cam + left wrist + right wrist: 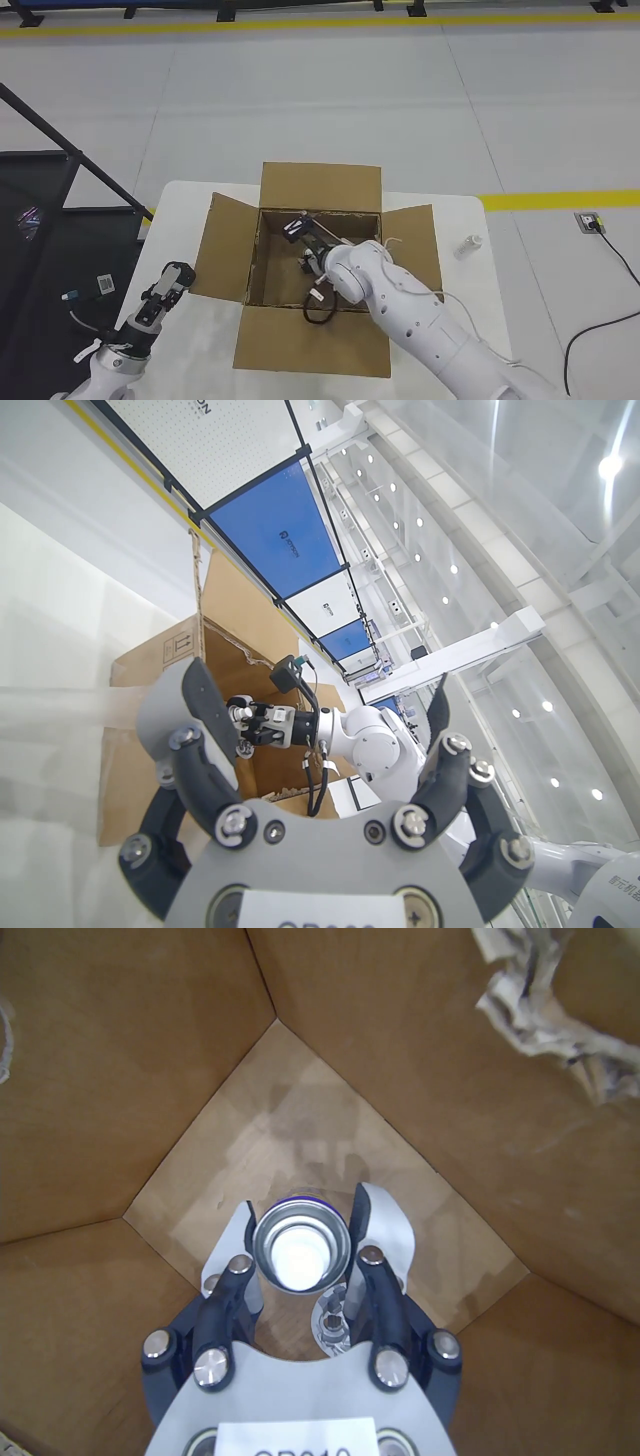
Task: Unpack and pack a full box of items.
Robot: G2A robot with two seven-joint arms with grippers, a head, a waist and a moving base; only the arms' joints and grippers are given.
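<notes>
Right gripper (305,1210) is closing on the upright can (299,1250) between its fingers, inside the box (125,1078).

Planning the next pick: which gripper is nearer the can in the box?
Right. The right gripper is down inside the box, closing on the can. The left gripper hangs open outside the box, over the table by its side flap.

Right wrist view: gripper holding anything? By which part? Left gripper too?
Right gripper is still closing on the upright silver-rimmed, white-capped spray can at its upper body, fingers on opposite sides just below the rim, inside the brown cardboard box. Left gripper is open, holding nothing.
</notes>
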